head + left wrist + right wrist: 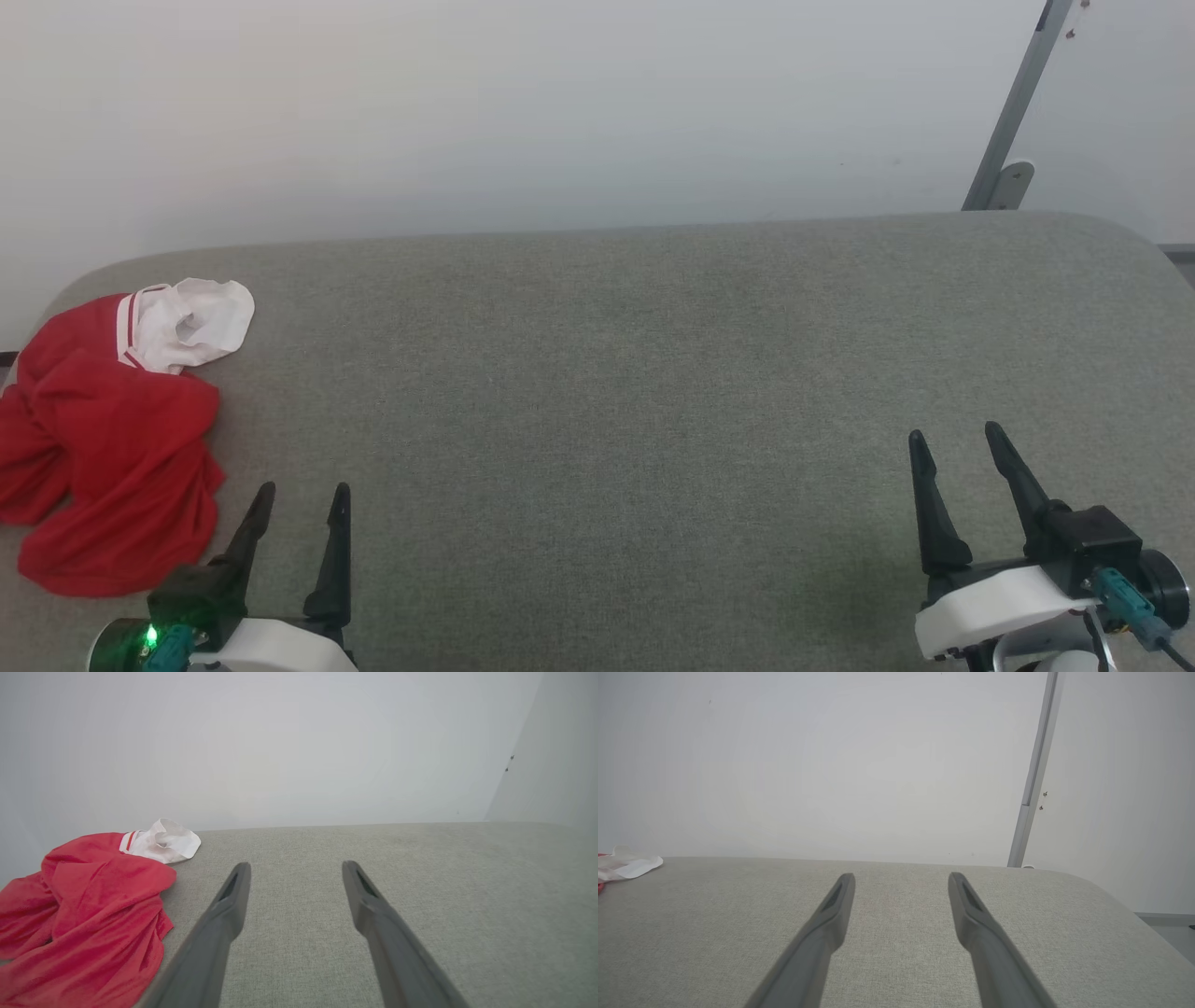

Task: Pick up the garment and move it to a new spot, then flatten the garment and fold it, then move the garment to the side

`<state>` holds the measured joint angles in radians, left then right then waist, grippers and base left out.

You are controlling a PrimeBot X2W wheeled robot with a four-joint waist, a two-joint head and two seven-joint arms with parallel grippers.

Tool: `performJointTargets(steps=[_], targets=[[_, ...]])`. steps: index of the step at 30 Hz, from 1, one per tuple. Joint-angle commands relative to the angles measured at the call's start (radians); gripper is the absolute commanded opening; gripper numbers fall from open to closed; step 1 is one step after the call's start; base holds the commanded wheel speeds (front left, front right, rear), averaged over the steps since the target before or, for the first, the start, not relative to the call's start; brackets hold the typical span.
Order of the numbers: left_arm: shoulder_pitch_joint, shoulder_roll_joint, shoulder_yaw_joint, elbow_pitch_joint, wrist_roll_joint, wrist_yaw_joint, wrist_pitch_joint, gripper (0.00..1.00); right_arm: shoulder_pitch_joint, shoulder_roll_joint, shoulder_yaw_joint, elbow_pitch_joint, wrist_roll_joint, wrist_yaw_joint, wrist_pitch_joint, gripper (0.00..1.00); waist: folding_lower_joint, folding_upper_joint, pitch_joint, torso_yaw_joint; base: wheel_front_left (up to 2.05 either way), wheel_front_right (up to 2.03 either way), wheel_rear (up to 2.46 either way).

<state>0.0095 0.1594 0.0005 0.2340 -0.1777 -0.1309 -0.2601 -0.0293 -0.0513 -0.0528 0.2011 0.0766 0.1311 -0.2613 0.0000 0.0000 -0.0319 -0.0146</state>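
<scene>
The garment [112, 448] lies crumpled in a red heap at the far left end of the grey fabric worktop [653, 373], with a white sleeve bunched at its far side. The left pincer [305, 487] sits just beside the heap's near right edge, fingers apart, gripping nothing. The right pincer [954, 430] is well apart at the worktop's right end, fingers likewise spread and empty. A pale wall [560, 112] stands behind.
</scene>
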Motion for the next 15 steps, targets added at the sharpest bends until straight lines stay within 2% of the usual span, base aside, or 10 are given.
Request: performJointTargets(steps=[1, 15], targets=[[0.013, 0.000, 0.000, -0.004, 0.001, 0.001, -0.007, 1.00, 0.004, 0.001, 0.002, -0.004, 0.003, -0.001, -0.005, 1.00, 0.0000, 0.0000, 0.000, 0.000, 0.00, 0.00, 0.00], [0.012, -0.006, 0.003, -0.007, 0.005, 0.001, -0.007, 1.00, 0.006, 0.001, 0.002, -0.008, 0.001, -0.001, -0.005, 1.00, 0.0000, 0.0000, -0.001, 0.002, 0.00, 0.00, 0.00]])
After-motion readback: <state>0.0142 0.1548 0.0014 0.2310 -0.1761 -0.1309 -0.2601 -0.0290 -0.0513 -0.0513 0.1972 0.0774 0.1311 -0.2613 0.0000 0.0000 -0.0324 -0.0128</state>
